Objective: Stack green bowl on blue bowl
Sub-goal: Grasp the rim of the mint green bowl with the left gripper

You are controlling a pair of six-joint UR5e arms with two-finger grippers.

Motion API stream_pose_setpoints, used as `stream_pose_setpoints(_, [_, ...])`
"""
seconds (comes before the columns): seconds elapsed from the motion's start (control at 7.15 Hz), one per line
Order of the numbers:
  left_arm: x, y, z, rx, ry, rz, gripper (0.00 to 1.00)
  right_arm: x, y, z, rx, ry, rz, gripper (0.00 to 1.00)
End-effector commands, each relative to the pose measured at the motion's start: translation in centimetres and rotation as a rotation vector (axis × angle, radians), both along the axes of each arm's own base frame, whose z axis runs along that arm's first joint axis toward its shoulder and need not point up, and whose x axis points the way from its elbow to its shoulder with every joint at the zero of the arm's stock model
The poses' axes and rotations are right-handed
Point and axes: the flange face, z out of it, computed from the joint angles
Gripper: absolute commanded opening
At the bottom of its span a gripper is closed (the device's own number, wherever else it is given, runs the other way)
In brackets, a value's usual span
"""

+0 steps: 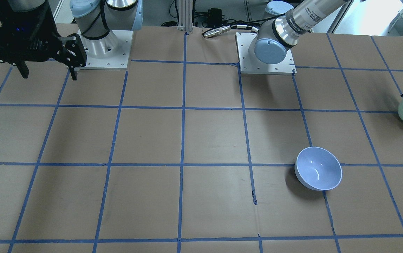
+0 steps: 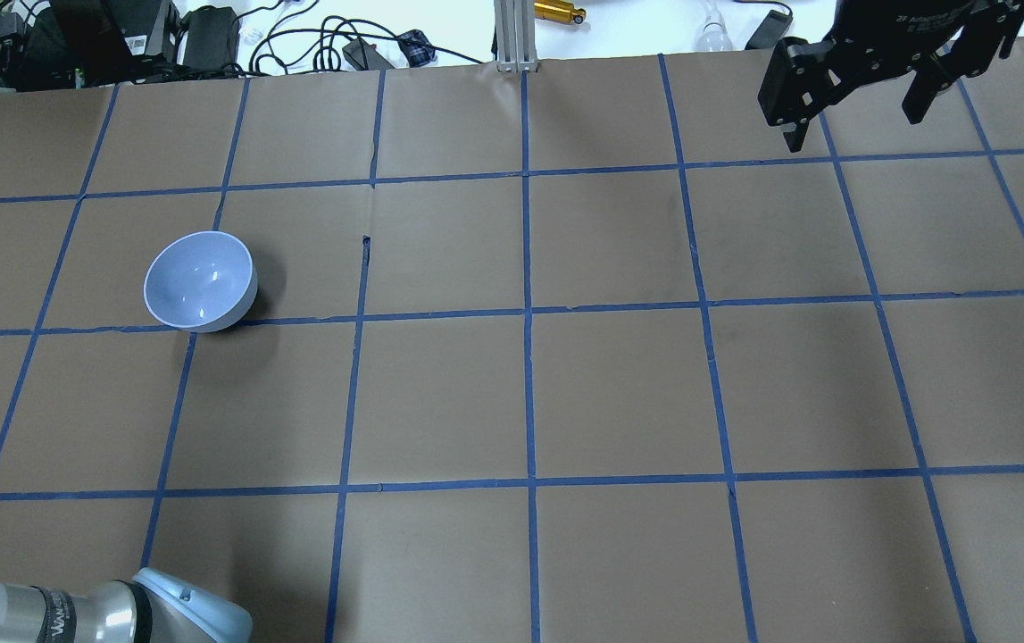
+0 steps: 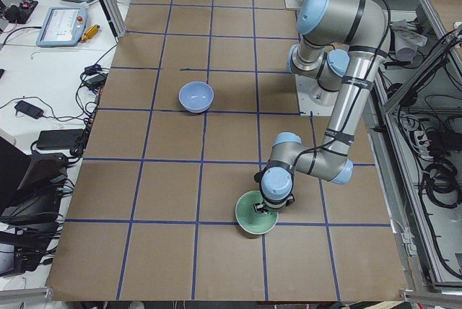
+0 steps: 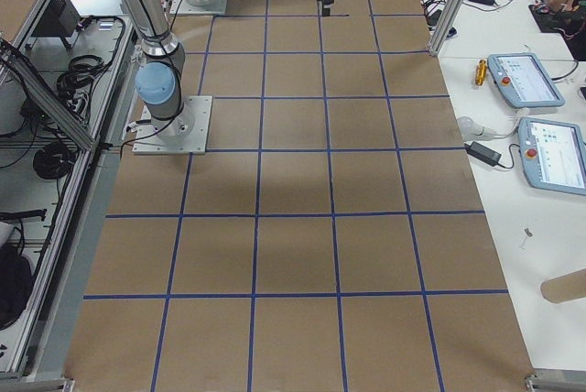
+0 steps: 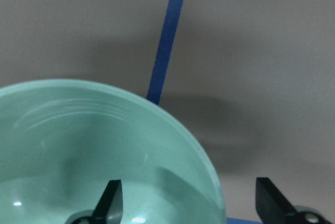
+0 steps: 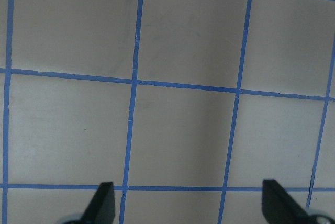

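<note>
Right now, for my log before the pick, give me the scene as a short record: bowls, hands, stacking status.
green bowl: upright on the table, empty, at the robot's left end
blue bowl: upright, empty, well apart from green bowl
left hand: open, straddling green bowl's rim, one finger inside, one outside
right hand: open, holding nothing, above the table, far from both bowls
stacked: not yet
</note>
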Motion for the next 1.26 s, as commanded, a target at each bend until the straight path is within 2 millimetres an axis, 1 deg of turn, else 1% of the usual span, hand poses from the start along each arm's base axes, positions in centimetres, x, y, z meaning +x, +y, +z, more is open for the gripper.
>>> stream_pose_setpoints(0.0, [0.05,0.13,0.11,0.013,-0.004,-0.009,0.0,0.01,0.0,0.0,0.0,0.0,0.0,1.0])
stream_pose_setpoints(0.98, [0.21,0.3,0.38,0.033,-0.01,-0.019,0.0,0.0,0.0,0.0,0.0,0.0,0.0,1.0])
stream_pose_setpoints(1.12, [0.25,0.29,0.65,0.033,-0.012,-0.019,0.0,0.01,0.0,0.0,0.0,0.0,0.0,1.0])
